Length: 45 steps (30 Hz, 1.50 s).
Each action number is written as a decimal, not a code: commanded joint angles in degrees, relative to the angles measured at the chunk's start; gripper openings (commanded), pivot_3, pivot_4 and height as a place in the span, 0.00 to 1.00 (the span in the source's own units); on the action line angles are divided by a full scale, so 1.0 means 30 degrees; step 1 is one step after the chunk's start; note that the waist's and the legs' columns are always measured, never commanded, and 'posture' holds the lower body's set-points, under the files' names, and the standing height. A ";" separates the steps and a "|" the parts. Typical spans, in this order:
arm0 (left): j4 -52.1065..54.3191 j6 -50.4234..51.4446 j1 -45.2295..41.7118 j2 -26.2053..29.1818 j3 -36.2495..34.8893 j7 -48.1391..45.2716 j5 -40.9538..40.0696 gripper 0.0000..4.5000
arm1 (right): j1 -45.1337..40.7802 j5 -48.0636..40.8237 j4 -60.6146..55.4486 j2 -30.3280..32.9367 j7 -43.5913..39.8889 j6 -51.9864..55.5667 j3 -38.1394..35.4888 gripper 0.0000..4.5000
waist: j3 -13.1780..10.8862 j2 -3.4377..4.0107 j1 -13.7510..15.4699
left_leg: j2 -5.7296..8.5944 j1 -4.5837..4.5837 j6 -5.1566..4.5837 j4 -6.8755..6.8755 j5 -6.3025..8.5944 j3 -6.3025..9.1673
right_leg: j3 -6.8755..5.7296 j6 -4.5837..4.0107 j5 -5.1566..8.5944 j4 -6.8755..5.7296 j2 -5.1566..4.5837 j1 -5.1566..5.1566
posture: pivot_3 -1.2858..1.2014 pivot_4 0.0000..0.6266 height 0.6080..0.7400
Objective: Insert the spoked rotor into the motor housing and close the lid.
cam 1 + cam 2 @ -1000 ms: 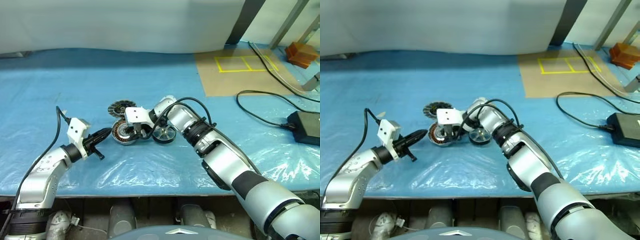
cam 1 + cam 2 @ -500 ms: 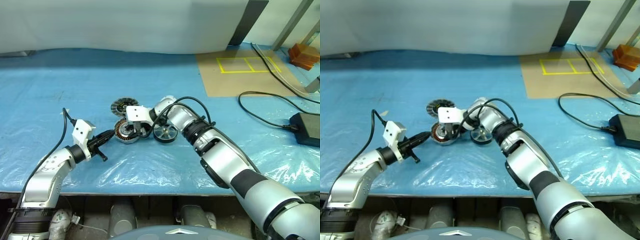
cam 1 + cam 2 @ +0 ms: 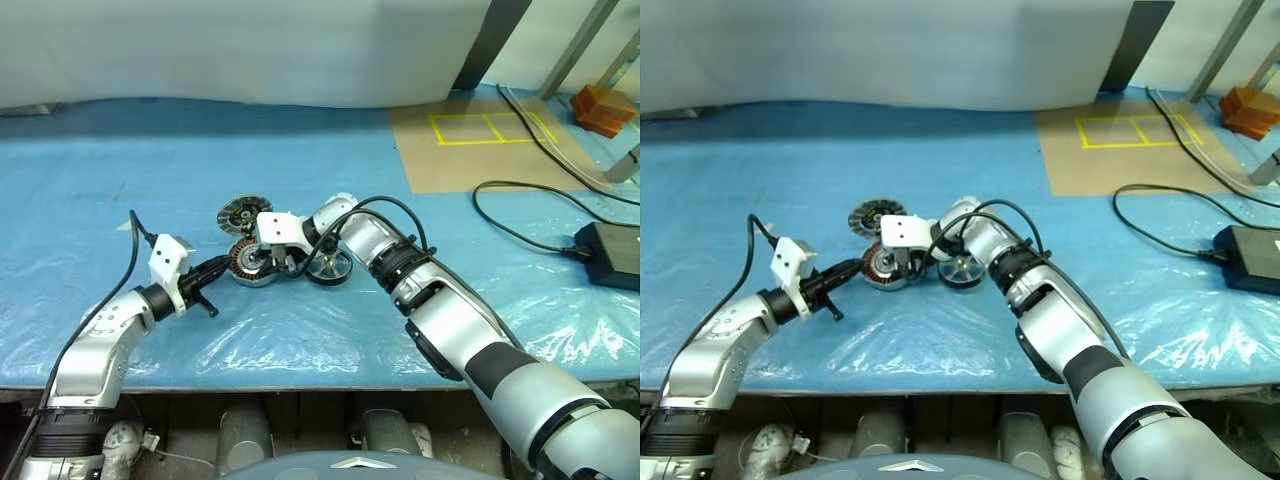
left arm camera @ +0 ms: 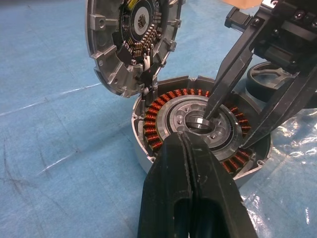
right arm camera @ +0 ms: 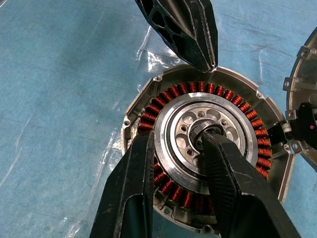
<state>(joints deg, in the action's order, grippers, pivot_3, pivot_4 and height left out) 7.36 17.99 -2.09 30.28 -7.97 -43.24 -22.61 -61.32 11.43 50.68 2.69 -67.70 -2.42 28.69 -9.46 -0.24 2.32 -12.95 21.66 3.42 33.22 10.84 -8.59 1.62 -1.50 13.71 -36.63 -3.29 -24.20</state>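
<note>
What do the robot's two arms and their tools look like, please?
Both arms have silver-grey shells with black joint bands. Each wrist carries a white block and a looping black cable. The left tool and right tool each have two glossy black, tapering fingers.

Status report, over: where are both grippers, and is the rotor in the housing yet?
Left gripper shut, tips at motor housing rim. Right gripper straddling housing's hub side, one finger in centre. Spoked rotor on table beside housing, not inserted. Lid off.

blue plastic sheet (image 3: 300, 340) covers table | black power brick (image 3: 610, 255) (cable attached) | yellow tape squares (image 3: 490, 127)
</note>
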 commanded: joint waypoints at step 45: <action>0.0326 -0.0140 -0.0514 0.0344 -0.0447 0.0077 -0.0315 0.00 | 0.3827 -0.4991 -0.5291 -0.1640 0.7072 0.8201 -0.4590 0.00 | -0.0007 0.0002 0.0022 | 0.0015 0.0044 0.0017 -0.0061 -0.0002 -0.0002 | 0.0003 0.0014 0.0001 0.0074 0.0002 -0.0033 | 0.52 0.24 1.00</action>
<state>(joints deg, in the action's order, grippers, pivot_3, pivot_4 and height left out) 6.76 18.19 -3.93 31.41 -9.06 -43.21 -23.48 -48.50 -3.49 35.26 -1.18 -46.74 23.93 14.66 -9.48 -0.23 2.38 -12.90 21.80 3.47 33.03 10.83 -8.60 1.62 -1.46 13.71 -36.40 -3.28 -24.30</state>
